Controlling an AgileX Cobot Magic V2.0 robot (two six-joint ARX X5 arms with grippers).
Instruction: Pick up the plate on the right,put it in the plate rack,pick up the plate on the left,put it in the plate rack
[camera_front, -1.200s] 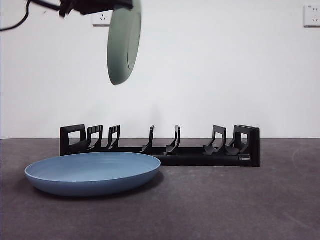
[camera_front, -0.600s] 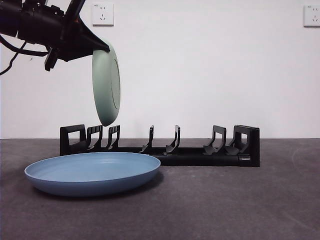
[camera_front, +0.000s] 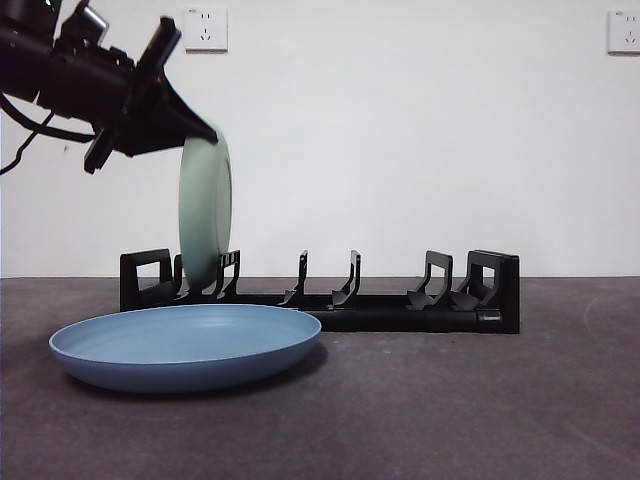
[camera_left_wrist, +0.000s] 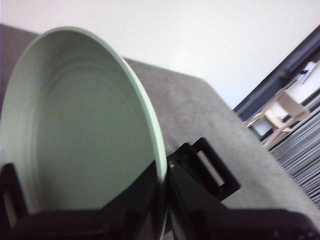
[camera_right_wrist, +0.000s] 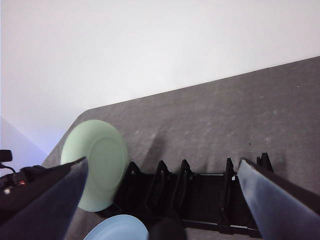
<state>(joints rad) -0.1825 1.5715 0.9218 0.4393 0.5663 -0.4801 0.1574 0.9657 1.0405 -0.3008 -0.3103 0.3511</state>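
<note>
White wall (camera_front: 400, 130) fills the background behind a dark grey surface (camera_front: 450, 400), with one socket (camera_front: 205, 28) at about 11 o'clock in the front view and another socket (camera_front: 623, 31) at 2 o'clock.

On the surface stands the plate rack (camera_front: 330, 290), long, low and black, with its pairs of upright dividers running across the middle of the front view. Just in front of the rack's 9 o'clock end lies the blue plate (camera_front: 186, 346), flat on the surface; its far rim overlaps the rack's base in this view, though whether they touch cannot be told.

The left hand (camera_front: 195, 130) comes in from the 10 o'clock corner of the front view, big and dark, and its jaws are pinched on the upper rim of the green plate (camera_front: 205, 212). That plate stands on edge, close to upright, its lower edge down among the dividers at the rack's 9 o'clock end. Whether it rests on the rack's base cannot be told. In the left wrist view the green plate (camera_left_wrist: 80, 130) fills about the left half of the frame with the jaws pressed on its rim, and a blocky end of the rack (camera_left_wrist: 205, 172) shows just beside it.

The right hand (camera_right_wrist: 160, 195) hangs high above the rack with its jaws spread wide, holding nothing; from there the green plate (camera_right_wrist: 96, 162), the rack (camera_right_wrist: 195, 197) and a bit of the blue plate (camera_right_wrist: 117, 229) are seen below.
</note>
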